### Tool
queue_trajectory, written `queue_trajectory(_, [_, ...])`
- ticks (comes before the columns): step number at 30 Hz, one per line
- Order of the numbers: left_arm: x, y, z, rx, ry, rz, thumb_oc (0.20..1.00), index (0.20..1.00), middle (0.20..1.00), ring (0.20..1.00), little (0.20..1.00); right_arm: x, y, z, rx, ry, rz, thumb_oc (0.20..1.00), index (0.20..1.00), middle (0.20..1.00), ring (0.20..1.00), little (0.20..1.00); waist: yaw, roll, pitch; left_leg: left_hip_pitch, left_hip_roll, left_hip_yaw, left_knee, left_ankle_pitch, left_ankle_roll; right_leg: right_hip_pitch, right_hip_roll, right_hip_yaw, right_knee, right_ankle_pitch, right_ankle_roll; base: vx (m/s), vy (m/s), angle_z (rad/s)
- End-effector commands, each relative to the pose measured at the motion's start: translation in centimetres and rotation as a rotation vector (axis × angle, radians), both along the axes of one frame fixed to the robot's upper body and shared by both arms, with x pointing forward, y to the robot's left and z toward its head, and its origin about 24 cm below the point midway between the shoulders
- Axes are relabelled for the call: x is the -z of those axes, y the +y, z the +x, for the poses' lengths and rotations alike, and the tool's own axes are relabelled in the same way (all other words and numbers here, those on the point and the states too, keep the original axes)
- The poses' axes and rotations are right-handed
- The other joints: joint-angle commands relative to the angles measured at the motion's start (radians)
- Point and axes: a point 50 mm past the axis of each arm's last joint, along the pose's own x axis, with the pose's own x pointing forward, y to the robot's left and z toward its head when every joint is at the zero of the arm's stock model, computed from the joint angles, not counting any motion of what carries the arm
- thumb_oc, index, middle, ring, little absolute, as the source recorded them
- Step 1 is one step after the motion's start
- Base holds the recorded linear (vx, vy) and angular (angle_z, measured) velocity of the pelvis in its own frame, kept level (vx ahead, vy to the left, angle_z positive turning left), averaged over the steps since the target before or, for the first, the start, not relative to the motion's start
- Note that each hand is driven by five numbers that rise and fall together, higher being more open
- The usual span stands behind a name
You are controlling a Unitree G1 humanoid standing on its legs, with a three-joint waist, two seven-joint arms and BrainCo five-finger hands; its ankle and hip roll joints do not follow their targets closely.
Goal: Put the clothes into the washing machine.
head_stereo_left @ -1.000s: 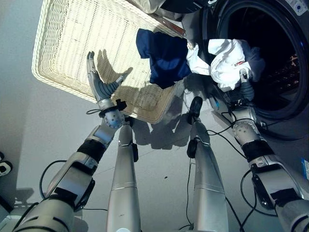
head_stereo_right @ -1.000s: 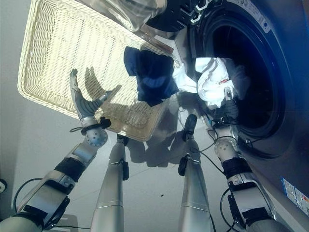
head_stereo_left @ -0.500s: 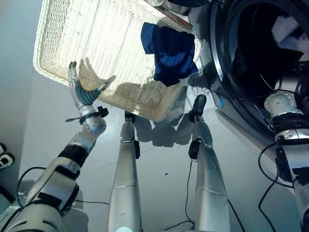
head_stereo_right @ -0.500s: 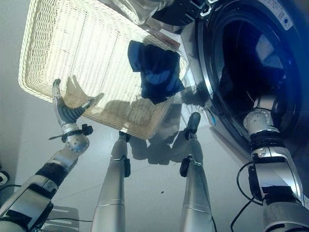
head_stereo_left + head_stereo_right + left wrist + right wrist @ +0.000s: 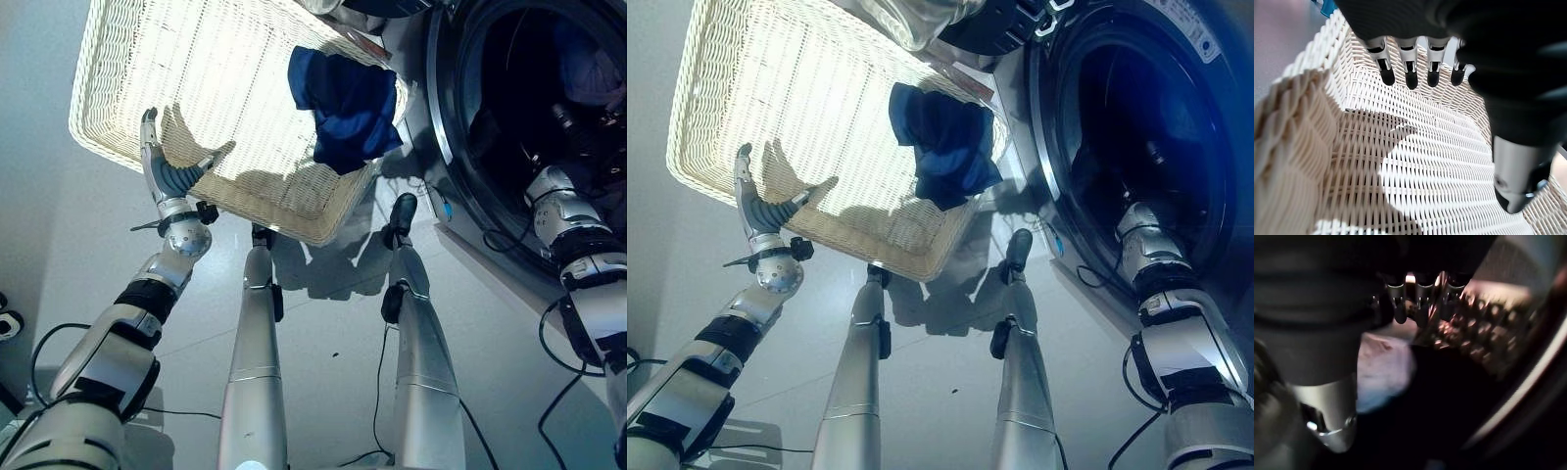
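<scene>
A dark blue garment (image 5: pixel 343 98) hangs over the right rim of the pale wicker basket (image 5: pixel 147 59), beside the washing machine's open drum (image 5: pixel 460 147). My left hand (image 5: pixel 165 176) stands open with straight fingers (image 5: pixel 1410 73) above the basket's near edge, holding nothing. My right arm reaches into the dark drum. In the right wrist view my right hand's fingers (image 5: pixel 1419 301) are relaxed and hold nothing. A white cloth (image 5: pixel 1382 372) lies past them against the drum's perforated wall (image 5: pixel 1484 333). A pale cloth (image 5: pixel 591 70) shows deep in the drum.
The basket (image 5: pixel 735 88) lies on the grey floor (image 5: pixel 59 255) left of the machine, with the door ring (image 5: pixel 1043 127) close to its right corner. A clear plastic item (image 5: pixel 911 18) sits beyond the basket's far rim.
My right hand carried the white clothes from the drum's mouth into the drum and let them go. My left hand moved left along the basket's near edge. The camera shifted a little.
</scene>
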Motion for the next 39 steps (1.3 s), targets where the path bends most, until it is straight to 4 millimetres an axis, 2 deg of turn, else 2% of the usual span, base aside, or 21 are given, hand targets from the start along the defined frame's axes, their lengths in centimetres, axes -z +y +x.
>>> queue_trajectory(1, [-1.6, -0.5, 0.2, 0.015, -0.068, -0.03, 1.0, 1.0, 1.0, 1.0, 1.0, -8.1, -4.3, -3.6, 0.206, -0.102, -0.223, 1.0, 1.0, 1.0, 1.0, 1.0, -0.006, 0.03, -0.02, 0.017, -0.072, -0.028, -0.013, -0.01, 0.087, 0.02, 0.023, -0.047, 0.082, -0.043, 0.074, 0.0, 0.0, 0.0])
queue_trajectory(2, [-1.6, -0.5, 0.2, 0.017, -0.07, -0.028, 1.0, 1.0, 1.0, 1.0, 1.0, -8.1, -4.2, -3.5, 0.208, -0.1, -0.23, 1.0, 1.0, 1.0, 1.0, 1.0, -0.006, 0.031, -0.02, 0.016, -0.072, -0.028, -0.014, -0.01, 0.088, 0.02, 0.022, -0.047, 0.082, -0.044, 0.075, 0.0, 0.0, 0.0])
queue_trajectory(7, [-2.0, -1.4, 0.4, 0.031, -0.093, -0.025, 1.0, 1.0, 1.0, 1.0, 1.0, -8.3, -1.1, -2.7, 0.226, -0.143, -0.417, 1.0, 1.0, 1.0, 1.0, 1.0, -0.009, 0.04, -0.02, 0.006, -0.08, -0.022, -0.014, -0.015, 0.094, 0.005, 0.02, -0.045, 0.087, -0.047, 0.079, 0.0, 0.0, 0.0])
queue_trajectory(14, [-1.9, -2.1, 0.6, 0.027, -0.107, -0.043, 1.0, 1.0, 1.0, 1.0, 1.0, -7.0, 2.8, -1.9, 0.16, -0.24, -0.573, 1.0, 1.0, 1.0, 1.0, 1.0, -0.021, 0.047, -0.02, -0.011, -0.085, -0.018, -0.011, -0.021, 0.093, -0.019, 0.021, -0.032, 0.095, -0.053, 0.08, 0.0, 0.0, 0.0])
queue_trajectory(18, [-1.5, -2.5, 0.6, 0.013, -0.112, -0.066, 1.0, 1.0, 1.0, 1.0, 1.0, -5.7, 6.2, -1.9, 0.056, -0.288, -0.708, 1.0, 1.0, 1.0, 1.0, 1.0, -0.036, 0.05, -0.02, -0.016, -0.085, -0.008, -0.011, -0.024, 0.094, -0.032, 0.024, -0.02, 0.102, -0.061, 0.079, -0.01, 0.034, 0.02])
queue_trajectory(21, [-1.3, -2.6, 0.6, 0.007, -0.116, -0.075, 1.0, 1.0, 1.0, 1.0, 1.0, -5.0, 7.8, -1.9, -0.004, -0.306, -0.763, 1.0, 1.0, 1.0, 1.0, 1.0, -0.043, 0.05, -0.02, -0.016, -0.084, -0.002, -0.013, -0.022, 0.092, -0.036, 0.026, -0.016, 0.104, -0.063, 0.079, 0.0, 0.012, 0.0])
queue_trajectory(23, [-1.0, -3.0, 0.6, -0.001, -0.12, -0.081, 1.0, 1.0, 1.0, 1.0, 1.0, -3.7, 9.5, -2.1, -0.076, -0.324, -0.795, 1.0, 1.0, 1.0, 1.0, 1.0, -0.051, 0.049, -0.02, -0.017, -0.082, 0.003, -0.016, -0.018, 0.09, -0.041, 0.028, -0.009, 0.107, -0.064, 0.078, 0.0, 0.0, 0.0])
queue_trajectory(32, [-0.3, -3.8, 0.5, -0.004, -0.128, -0.101, 1.0, 1.0, 1.0, 1.0, 1.0, -1.1, 14.2, -2.7, -0.321, -0.367, -0.909, 1.0, 1.0, 1.0, 1.0, 1.0, -0.064, 0.049, -0.02, -0.012, -0.076, 0.016, -0.034, -0.003, 0.083, -0.043, 0.03, 0.001, 0.1, -0.064, 0.075, 0.0, 0.0, 0.0])
queue_trajectory(36, [0.2, -4.5, 0.3, -0.005, -0.129, -0.111, 1.0, 1.0, 1.0, 1.0, 1.0, 0.0, 16.7, -3.6, -0.454, -0.389, -1.011, 1.0, 1.0, 1.0, 1.0, 1.0, -0.068, 0.05, -0.02, -0.008, -0.074, 0.019, -0.042, 0.007, 0.081, -0.041, 0.031, 0.004, 0.1, -0.063, 0.073, 0.0, 0.0, 0.0])
queue_trajectory(38, [0.3, -4.8, 0.2, -0.003, -0.131, -0.115, 1.0, 1.0, 1.0, 1.0, 1.0, 0.1, 18.7, -4.6, -0.56, -0.448, -1.109, 1.0, 1.0, 1.0, 1.0, 1.0, -0.07, 0.05, -0.02, -0.01, -0.072, 0.02, -0.045, 0.015, 0.079, -0.043, 0.03, 0.005, 0.099, -0.062, 0.073, 0.0, 0.0, 0.0])
queue_trajectory(39, [0.3, -4.8, 0.2, -0.003, -0.131, -0.115, 1.0, 1.0, 1.0, 1.0, 1.0, 0.1, 18.7, -4.6, -0.56, -0.448, -1.109, 1.0, 1.0, 1.0, 1.0, 1.0, -0.07, 0.05, -0.02, -0.01, -0.072, 0.02, -0.045, 0.015, 0.079, -0.043, 0.029, 0.005, 0.099, -0.062, 0.073, 0.0, 0.0, 0.0])
